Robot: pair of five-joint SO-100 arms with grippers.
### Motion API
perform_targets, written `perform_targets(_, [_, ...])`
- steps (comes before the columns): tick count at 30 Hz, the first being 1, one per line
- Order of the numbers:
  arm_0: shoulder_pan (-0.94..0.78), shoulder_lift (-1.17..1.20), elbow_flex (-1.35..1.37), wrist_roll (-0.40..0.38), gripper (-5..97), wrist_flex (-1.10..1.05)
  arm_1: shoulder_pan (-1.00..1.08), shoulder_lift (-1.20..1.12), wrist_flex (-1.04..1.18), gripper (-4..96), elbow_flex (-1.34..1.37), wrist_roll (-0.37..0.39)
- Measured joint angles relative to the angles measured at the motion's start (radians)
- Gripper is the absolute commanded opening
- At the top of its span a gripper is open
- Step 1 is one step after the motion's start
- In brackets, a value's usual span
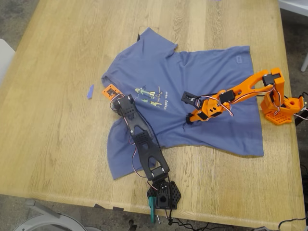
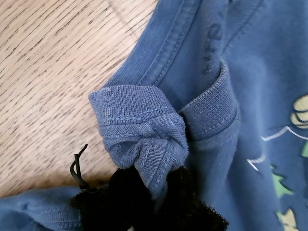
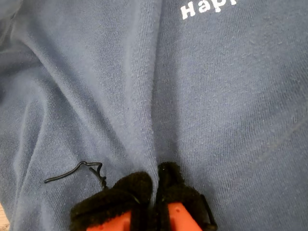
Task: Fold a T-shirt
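Exterior view first: the T-shirt (image 1: 202,91) lies spread across the middle of the wooden table (image 1: 57,62), print side up, one sleeve pointing toward the far edge and the other bunched toward the near edge. A small blue tape strip (image 1: 90,91) sits on bare wood just off the shirt on the exterior view's left. The black arm (image 1: 144,139) reaches in from the near edge up to the neckline, and the orange arm (image 1: 240,91) comes in from the exterior view's right, its tip down on the shirt's belly. First wrist view: my first gripper (image 2: 161,185) is clamped on a bunched knot of the ribbed collar (image 2: 139,127) — fabric pinched tight between the fuzzy black pads, wood grain showing beside it. Second wrist view: my second gripper (image 3: 156,185) is closed with a thin ridge of shirt fabric squeezed between its pads, right below the white lettering (image 3: 207,7).
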Motion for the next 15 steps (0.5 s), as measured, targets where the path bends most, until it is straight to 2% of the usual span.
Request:
perform_targets(8, [0.069,0.101,0.0,0.0,0,0.06,0.026,0.023,0.13,-0.1,-0.078,-0.011])
perform_targets(15, [0.117,0.121,0.0,0.0,0,0.084,0.058,0.072,0.161,-0.1,-0.083,-0.011])
